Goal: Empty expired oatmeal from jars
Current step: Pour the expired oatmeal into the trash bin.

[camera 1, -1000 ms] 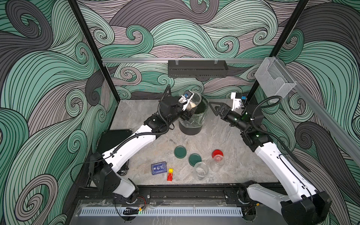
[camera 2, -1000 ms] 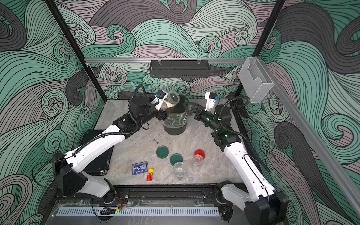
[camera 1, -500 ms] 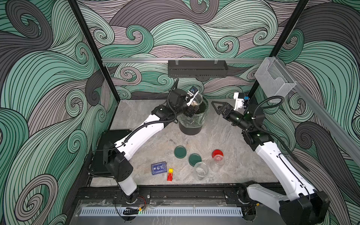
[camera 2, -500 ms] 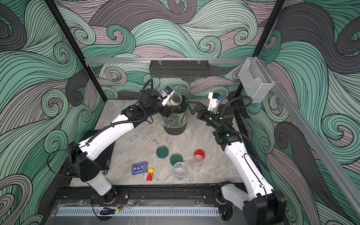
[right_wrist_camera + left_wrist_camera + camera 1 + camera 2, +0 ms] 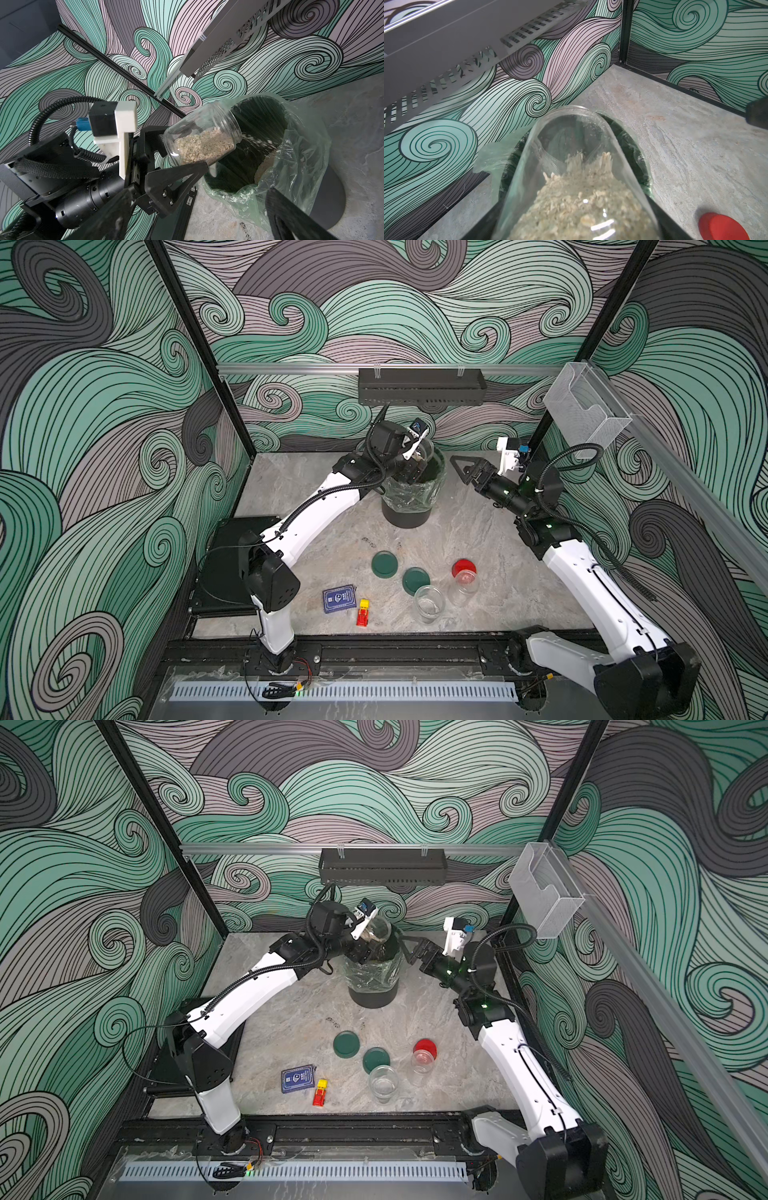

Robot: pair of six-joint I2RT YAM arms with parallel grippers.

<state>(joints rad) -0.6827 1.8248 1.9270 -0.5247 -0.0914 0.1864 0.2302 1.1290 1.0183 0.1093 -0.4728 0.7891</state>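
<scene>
Above the marbled tabletop (image 5: 478, 531), left tool (image 5: 417, 464) grips jar (image 5: 203, 133) spilling oatmeal (image 5: 581, 197) into bin (image 5: 332, 197); right tool (image 5: 465, 470) wide.

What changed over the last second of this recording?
The left arm swung its elbow inward toward the bin, while the left claw kept its jar over it, oatmeal spilling in. The right claw, open beside the bin, barely moved; lids and both empty jars stayed put.
</scene>
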